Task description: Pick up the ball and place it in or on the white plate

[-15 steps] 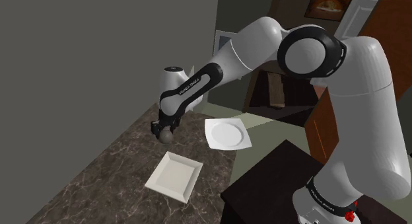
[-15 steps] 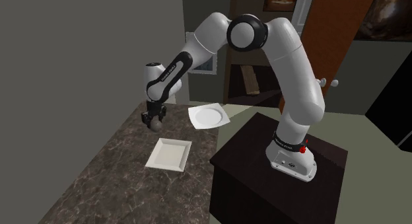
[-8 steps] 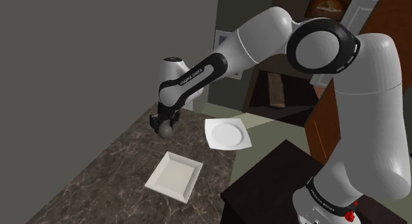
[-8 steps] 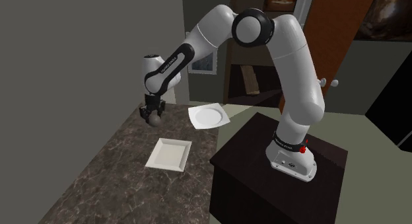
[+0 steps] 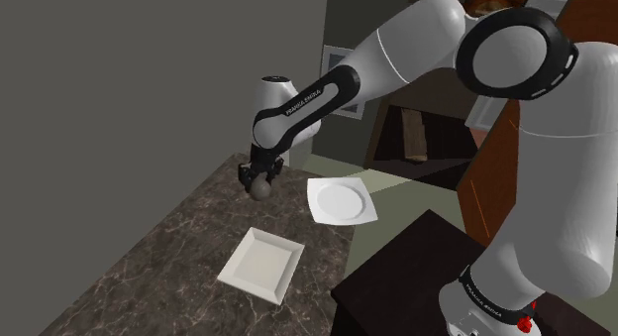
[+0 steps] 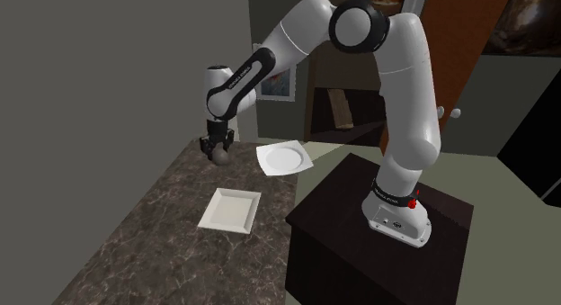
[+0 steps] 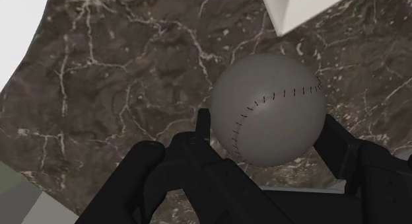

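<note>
1. Your gripper [image 5: 259, 182] has its two black fingers [image 7: 198, 133] closed partway around the ball [image 5: 260, 188]. In the wrist view they press on both sides of it, so it's properly clamped.
2. The ball [image 7: 267, 109] is plain grey with a curved line of dark stitches, baseball style. It sits right at the fingertips and pokes out past them.
3. The arm [image 5: 396, 52] holds it up in the air over the far end of the counter [image 5: 168, 255], which is dark stone with white veins. The ball isn't touching the surface.
4. The plate [image 5: 343, 200] is white and squarish with a round dip in the middle. It lies flat on the counter to the shoulder view's right of the ball, near it but not under it.
5. A square dish [image 5: 261, 264], also white, sits on the counter nearer the camera, well apart from the ball.
6. From the second exterior view, you can see the ball [image 6: 218, 154] hanging to the left of the plate [image 6: 284, 158], with the square dish [image 6: 230, 209] lower down and the dark stand [image 6: 342, 222] off to the right.
</note>
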